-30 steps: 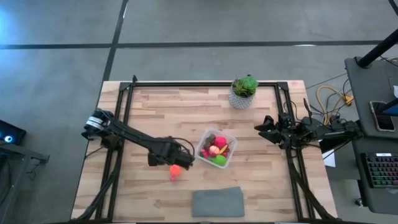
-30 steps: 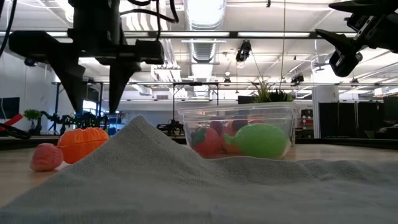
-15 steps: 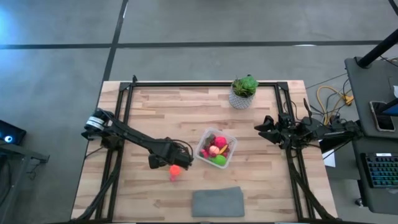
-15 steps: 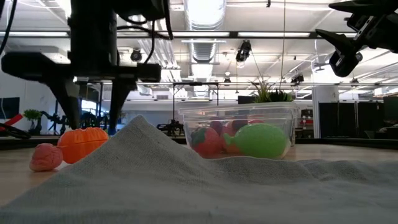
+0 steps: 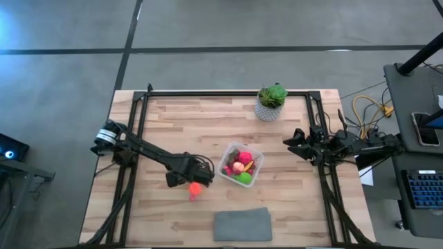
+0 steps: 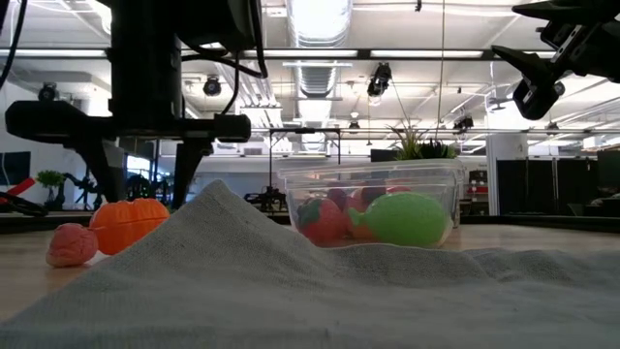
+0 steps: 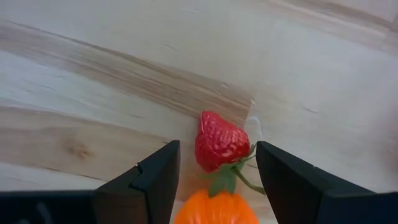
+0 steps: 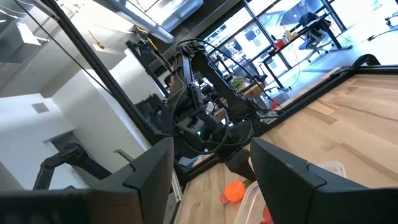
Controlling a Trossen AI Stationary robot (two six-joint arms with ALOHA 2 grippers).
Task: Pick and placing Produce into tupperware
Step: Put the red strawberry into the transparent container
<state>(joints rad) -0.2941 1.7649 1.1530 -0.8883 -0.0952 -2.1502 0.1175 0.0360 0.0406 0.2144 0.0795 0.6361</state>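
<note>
Orange and red toy produce lies on the wooden counter [image 5: 180,131] just under the left pincer [image 5: 199,181]. Seen from the left wrist, the pincer's two dark fingers [image 7: 155,180] stand apart, with a red strawberry [image 7: 219,141] on the bare wood between them and a small orange pumpkin [image 7: 214,211] touching the strawberry's green stalk, closer to the wrist. Neither finger touches either piece. From table height the same pincer hangs low with its fingertips straddling the top of the pumpkin [image 6: 131,223], and a pink piece sits just beside it on the counter.

Right of the left pincer stands the clear tub [image 5: 227,158], already holding several pieces: a green one [image 5: 243,178], pink and red ones, and some dark ones. At table height the green piece [image 6: 405,218] and a red one [image 6: 322,220] press against the tub's see-through wall [image 6: 291,194].

A grey cloth [image 5: 241,225] lies near the front edge of the counter, and a potted plant [image 5: 270,102] stands near the back edge. The right pincer [image 5: 291,141] waits raised over the right side of the counter, well apart from the tub, its fingers apart.
</note>
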